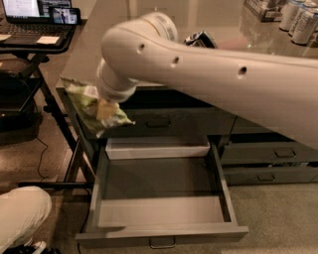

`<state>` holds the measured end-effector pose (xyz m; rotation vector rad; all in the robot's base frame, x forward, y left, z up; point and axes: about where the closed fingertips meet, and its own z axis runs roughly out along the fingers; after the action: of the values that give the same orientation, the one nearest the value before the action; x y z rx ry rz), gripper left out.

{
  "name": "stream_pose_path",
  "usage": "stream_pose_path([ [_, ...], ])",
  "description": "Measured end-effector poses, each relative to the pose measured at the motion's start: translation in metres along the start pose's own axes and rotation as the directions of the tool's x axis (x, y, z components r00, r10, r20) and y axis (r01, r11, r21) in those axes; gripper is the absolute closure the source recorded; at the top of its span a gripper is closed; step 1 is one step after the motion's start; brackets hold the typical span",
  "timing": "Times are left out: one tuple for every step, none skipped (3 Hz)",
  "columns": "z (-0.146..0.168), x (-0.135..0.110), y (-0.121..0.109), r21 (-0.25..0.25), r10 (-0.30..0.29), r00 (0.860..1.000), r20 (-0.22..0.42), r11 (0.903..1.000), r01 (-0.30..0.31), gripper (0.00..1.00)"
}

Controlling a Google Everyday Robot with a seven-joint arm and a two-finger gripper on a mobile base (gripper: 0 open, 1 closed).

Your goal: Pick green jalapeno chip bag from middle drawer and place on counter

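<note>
The green jalapeno chip bag (89, 105), pale green and white and wrinkled, hangs in the air at the left front corner of the counter (89, 44), about level with its edge. My gripper (107, 106) is shut on the bag, at the end of the big white arm that crosses the view from the right. The middle drawer (164, 218) is pulled wide open below, its flat grey bottom bare. The bag is up and to the left of the drawer, clear of it.
A black and silver snack bag (199, 39) lies on the counter behind the arm. Cans (298, 15) stand at the far right. A laptop stand (35, 30) is at the left. Closed drawers (273, 154) are at the right. A person's knee (22, 213) is at lower left.
</note>
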<state>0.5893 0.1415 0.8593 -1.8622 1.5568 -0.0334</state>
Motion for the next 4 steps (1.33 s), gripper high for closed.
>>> stream_pose_path([
  [-0.03, -0.026, -0.046, 0.132, -0.063, 0.997, -0.051, 0.9889, 0.069, 1.0],
  [-0.031, -0.021, -0.055, 0.164, -0.098, 0.991, -0.089, 0.9801, 0.112, 1.0],
  [-0.031, -0.021, -0.055, 0.164, -0.098, 0.991, -0.089, 0.98, 0.112, 1.0],
  [-0.037, -0.02, -0.062, 0.196, -0.1, 0.992, -0.081, 0.9739, 0.114, 1.0],
])
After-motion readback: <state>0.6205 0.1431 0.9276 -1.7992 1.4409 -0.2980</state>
